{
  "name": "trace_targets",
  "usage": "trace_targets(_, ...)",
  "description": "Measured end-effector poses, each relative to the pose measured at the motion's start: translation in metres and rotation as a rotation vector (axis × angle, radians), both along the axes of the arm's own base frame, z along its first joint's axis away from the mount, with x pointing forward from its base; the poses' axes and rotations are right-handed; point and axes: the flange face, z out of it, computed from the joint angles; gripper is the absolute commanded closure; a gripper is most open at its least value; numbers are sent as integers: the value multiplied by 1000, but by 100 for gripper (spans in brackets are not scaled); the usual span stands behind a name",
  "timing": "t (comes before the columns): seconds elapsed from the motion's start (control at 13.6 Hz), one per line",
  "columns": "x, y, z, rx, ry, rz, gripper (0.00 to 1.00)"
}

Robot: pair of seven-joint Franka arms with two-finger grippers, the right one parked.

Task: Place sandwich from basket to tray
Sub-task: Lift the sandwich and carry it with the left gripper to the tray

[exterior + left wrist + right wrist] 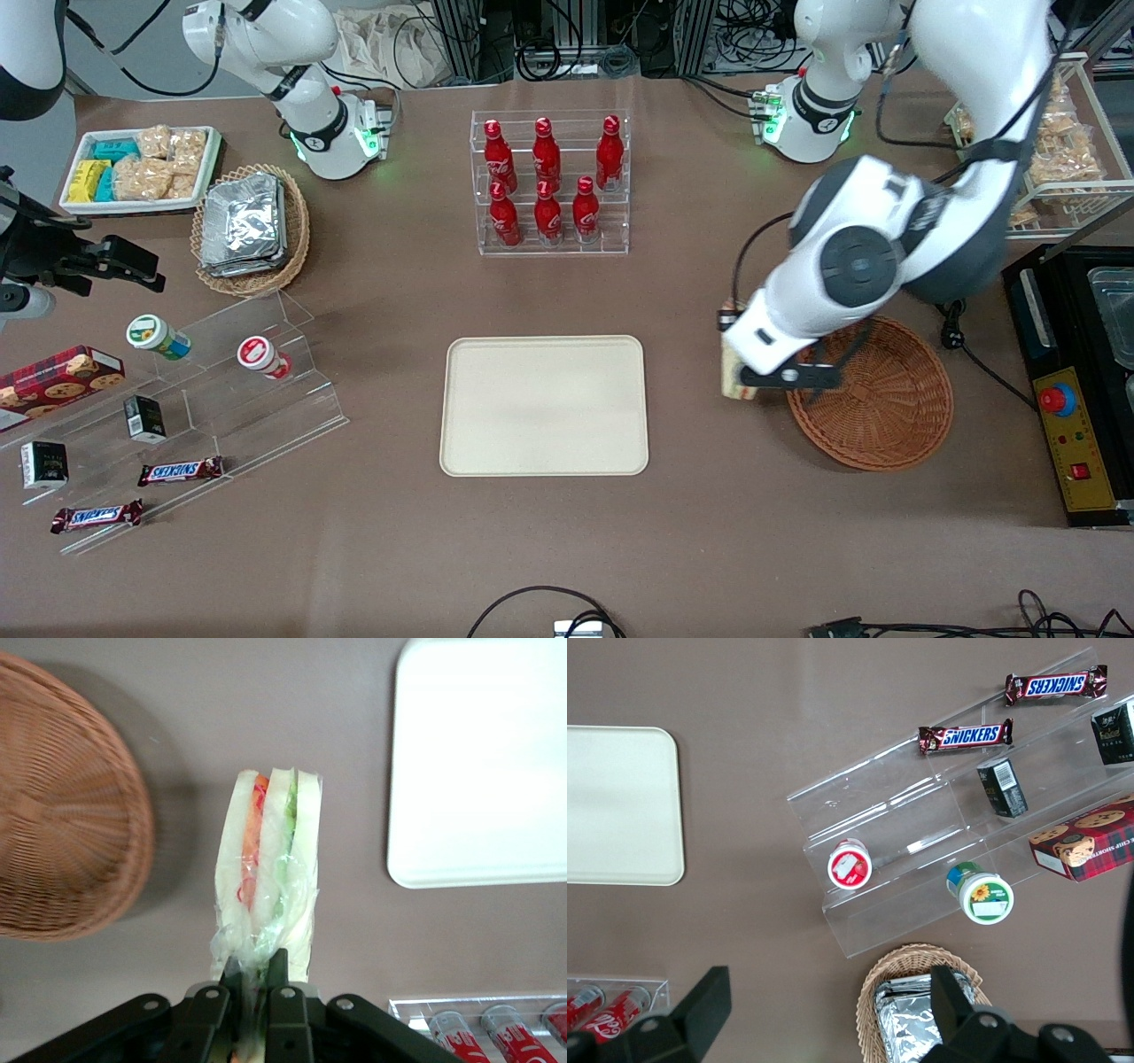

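The wrapped sandwich (270, 868) shows pale bread with orange and green filling. My gripper (255, 979) is shut on its wrapped end, and it hangs above bare table. From the front, the gripper (753, 381) holds the sandwich (733, 372) just past the rim of the reddish-brown wicker basket (886, 408), between the basket and the cream tray (544, 405). The wrist view has the basket (62, 815) on one side of the sandwich and the tray (483, 762) on the other. Nothing lies in the basket or on the tray. The tray (616, 806) also shows in the right wrist view.
A clear rack of red bottles (551, 182) stands farther from the front camera than the tray. Toward the parked arm's end are an acrylic stepped stand with snacks (221, 381), a tan basket of foil packets (251, 226) and a white snack tray (142, 168). A control box (1076, 443) lies beside the basket.
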Motion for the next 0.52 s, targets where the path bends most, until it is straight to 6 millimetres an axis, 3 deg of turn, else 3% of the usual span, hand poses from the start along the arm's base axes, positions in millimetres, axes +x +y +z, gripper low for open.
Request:
trace_targets(0.22,5,-33,-58,-69,21,-14,100)
trace_targets(0.52,11,-50,-90,-175,33,24,100)
